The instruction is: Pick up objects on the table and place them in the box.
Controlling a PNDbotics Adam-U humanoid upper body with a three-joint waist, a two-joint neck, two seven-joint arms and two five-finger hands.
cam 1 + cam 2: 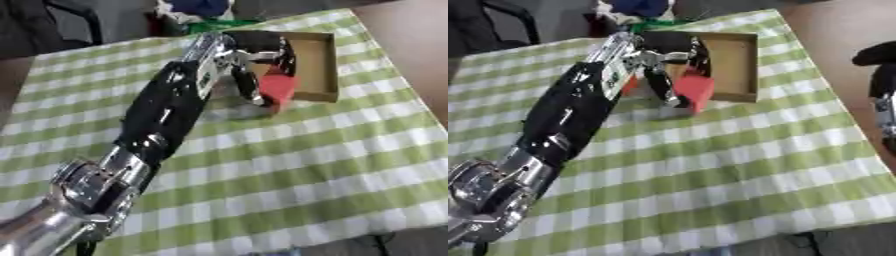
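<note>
Left eye view: left hand (252,65) is reaching across the checked table (306,160).
Fingers: curling around the red block (278,87).
Block: hanging at the near rim of the box (322,60), just short of its floor.
Right hand (881,75): waiting at the table's right edge, well apart; its fingers cannot be told.

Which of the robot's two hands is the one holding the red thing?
The left hand, reaching from the lower left to the box, holds the red object. The right hand hangs beside the table.

L hand (258,65) curled, arm outstretched

One red block (278,86), one cardboard box (325,65), one green-checked tablecloth (306,165), two robot hands.
</note>
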